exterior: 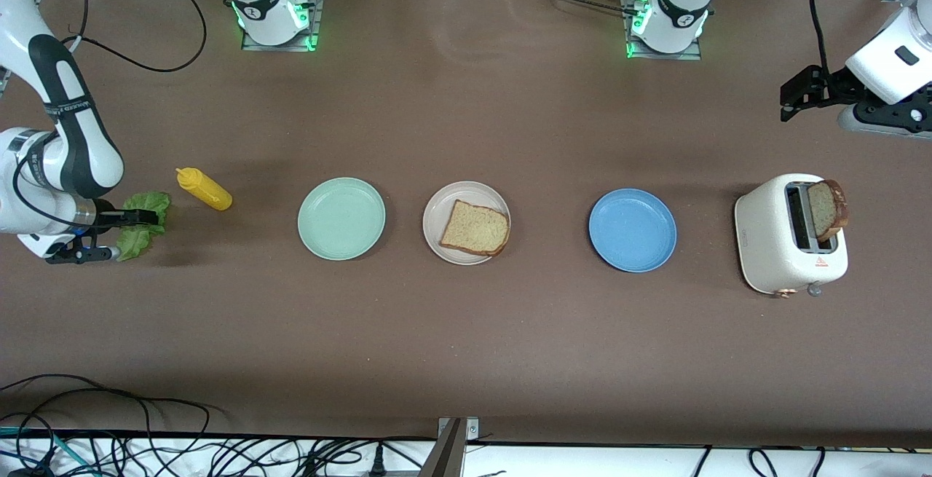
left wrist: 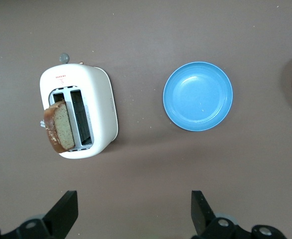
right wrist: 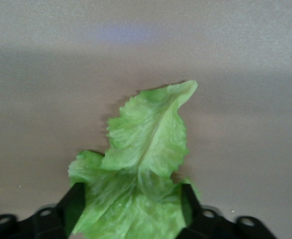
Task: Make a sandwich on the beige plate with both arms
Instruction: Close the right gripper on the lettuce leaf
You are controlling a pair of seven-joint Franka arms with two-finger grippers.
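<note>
Lettuce leaf (right wrist: 141,164) sits between your right hand's (right wrist: 133,209) spread fingers, not yet pinched. Your left hand (left wrist: 133,211) waits spread over the counter (exterior: 466,346) near the toaster (left wrist: 81,112).

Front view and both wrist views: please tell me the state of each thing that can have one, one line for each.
Round pale beige plate: holds one bread slice, lying flat.
Mint-green plate: empty.
Blue plate: empty.
White toaster: upright, a toast slice sticking up from one slot.
Yellow squeeze bottle: lying on its side.
Green lettuce leaf: on the table, between the right gripper fingers.
Left gripper: open, empty.
</note>
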